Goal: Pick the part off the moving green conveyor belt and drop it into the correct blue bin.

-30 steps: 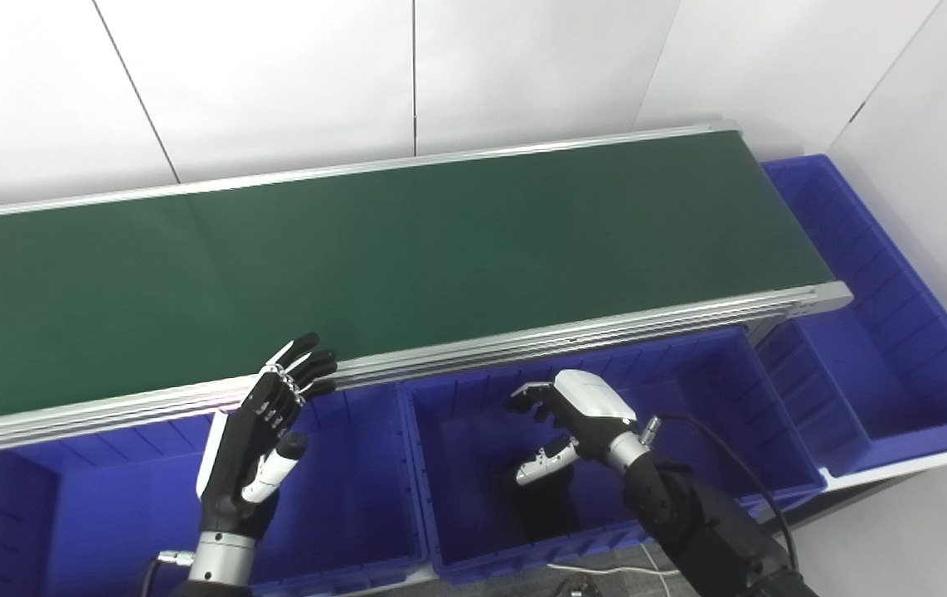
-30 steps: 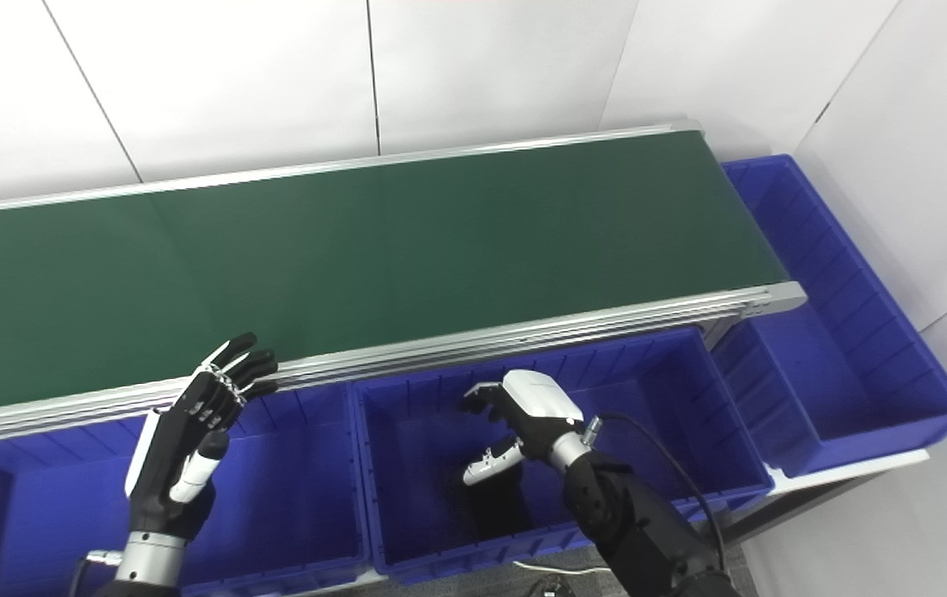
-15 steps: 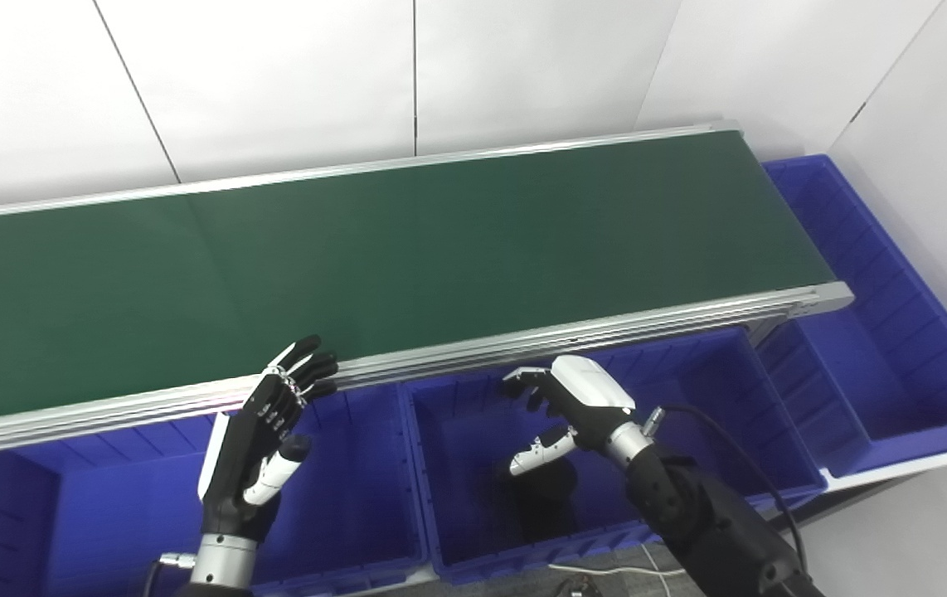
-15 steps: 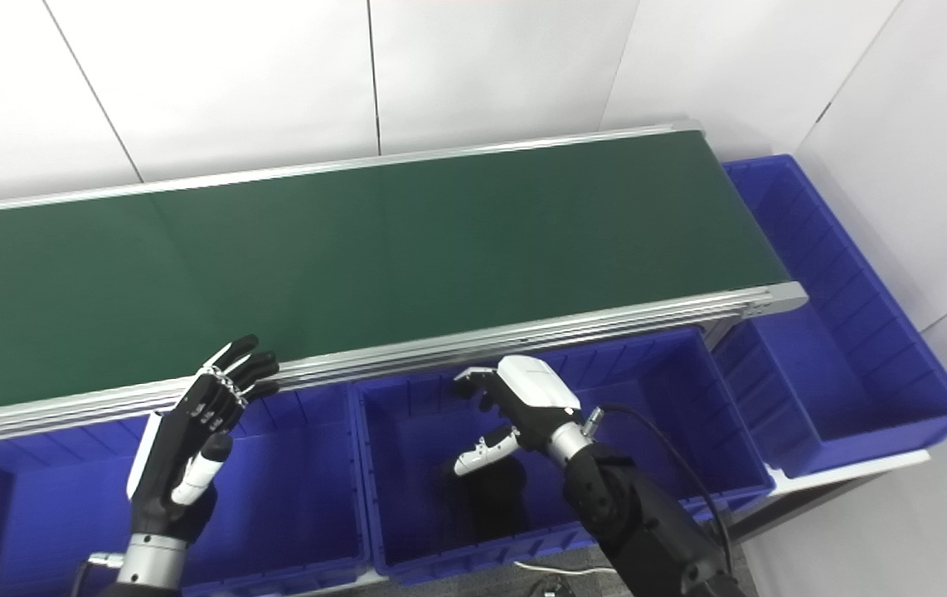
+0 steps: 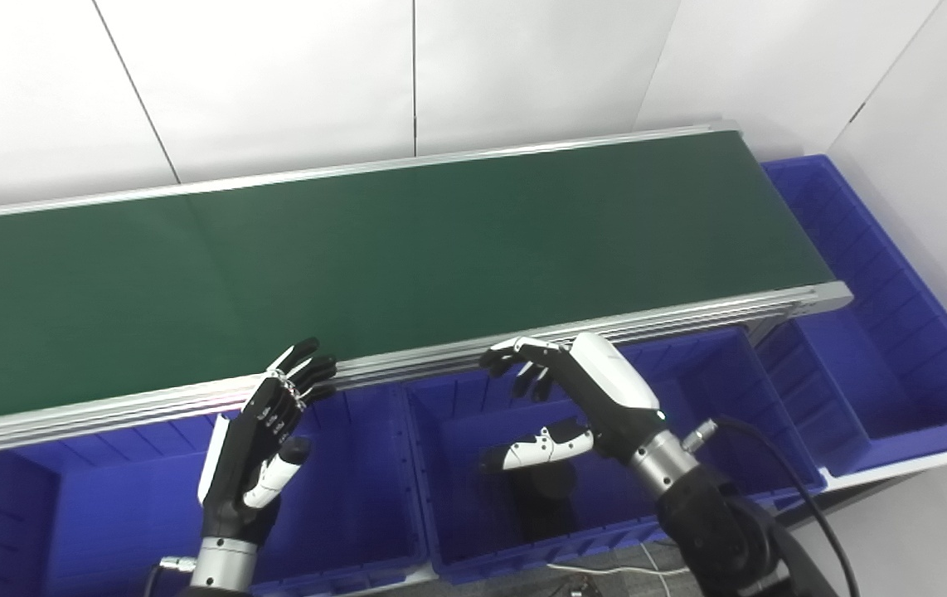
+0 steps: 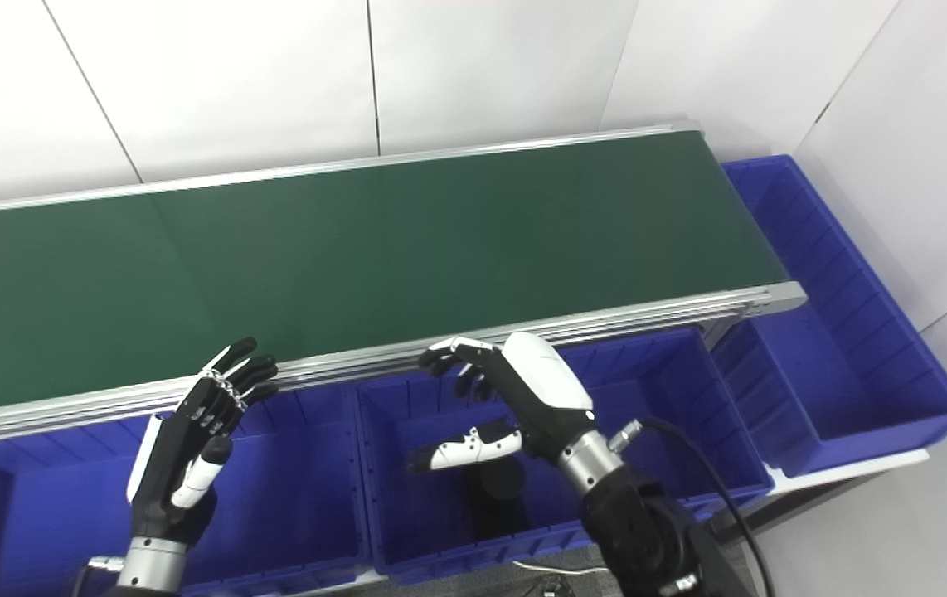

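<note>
No part shows on the green conveyor belt, so heft and hold cannot be judged. Right hand partly shut, empty at 5 o'clock; left hand spread, also empty, at 7.

1. The conveyor belt runs left to right across the scene, with the wall behind it.
2. The left bin and the middle bin sit side by side in front of the conveyor belt, below its near rail.
3. The end bin lies past the conveyor belt's right end.
4. The left hand hangs over the left bin, fingertips by the near rail.
5. The right hand is over the middle bin, fingertips at the near rail.
</note>
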Motion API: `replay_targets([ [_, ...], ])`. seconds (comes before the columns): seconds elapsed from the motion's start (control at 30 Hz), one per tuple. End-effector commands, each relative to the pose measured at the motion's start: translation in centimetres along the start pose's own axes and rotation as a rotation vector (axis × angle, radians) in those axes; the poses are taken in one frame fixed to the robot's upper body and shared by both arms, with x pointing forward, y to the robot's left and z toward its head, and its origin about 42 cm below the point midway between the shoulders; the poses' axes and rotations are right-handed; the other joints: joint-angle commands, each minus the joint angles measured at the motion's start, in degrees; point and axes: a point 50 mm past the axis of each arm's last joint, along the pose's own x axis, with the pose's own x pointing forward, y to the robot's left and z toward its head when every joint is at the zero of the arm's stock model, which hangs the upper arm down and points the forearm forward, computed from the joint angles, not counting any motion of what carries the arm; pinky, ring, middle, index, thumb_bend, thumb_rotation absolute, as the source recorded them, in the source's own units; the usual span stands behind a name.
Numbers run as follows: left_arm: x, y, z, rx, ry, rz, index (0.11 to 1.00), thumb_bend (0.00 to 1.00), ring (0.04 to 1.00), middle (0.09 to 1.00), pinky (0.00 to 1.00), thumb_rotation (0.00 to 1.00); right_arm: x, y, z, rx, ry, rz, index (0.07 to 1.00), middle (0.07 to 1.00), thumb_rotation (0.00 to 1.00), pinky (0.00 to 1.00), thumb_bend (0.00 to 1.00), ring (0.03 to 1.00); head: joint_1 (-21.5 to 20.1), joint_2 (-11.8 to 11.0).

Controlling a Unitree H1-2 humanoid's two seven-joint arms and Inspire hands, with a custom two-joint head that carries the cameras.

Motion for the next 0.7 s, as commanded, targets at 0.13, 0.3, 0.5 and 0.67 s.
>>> replay_targets([
  [0.13, 0.5, 0.2, 0.8, 0.015, -0.059, -0.016, 0.844, 0.88, 0.823, 0.803, 0.79, 0.69, -0.5, -0.5, 3.8, 0.158, -0.149, -0.071, 0.704, 0.652, 0.59, 0.46, 0.91, 0.56, 3.8, -0.6],
  [0.3, 0.2, 0.1, 0.6, 0.013, -0.049, -0.019, 0.837, 0.89, 0.822, 0.801, 0.79, 0.68, 0.5, 1.1, 4.4, 0.324, -0.233, -0.125, 0.715, 0.7, 0.65, 0.5, 0.93, 0.602, 6.8, -1.2],
  [0.5, -0.4, 0.2, 0.4, 0.004, -0.038, -0.028, 0.831, 0.87, 0.827, 0.802, 0.8, 0.66, 1.5, 4.9, 2.7, 0.474, -0.268, -0.188, 0.809, 0.862, 0.79, 0.77, 0.93, 0.847, 11.3, -2.5],
  [0.67, -1.0, 0.1, 0.2, 0.028, -0.02, -0.029, 0.819, 0.89, 0.82, 0.804, 0.8, 0.66, 1.6, 8.0, -0.1, 0.604, -0.209, -0.225, 0.854, 0.912, 0.88, 0.93, 0.96, 0.941, 14.3, -4.1],
])
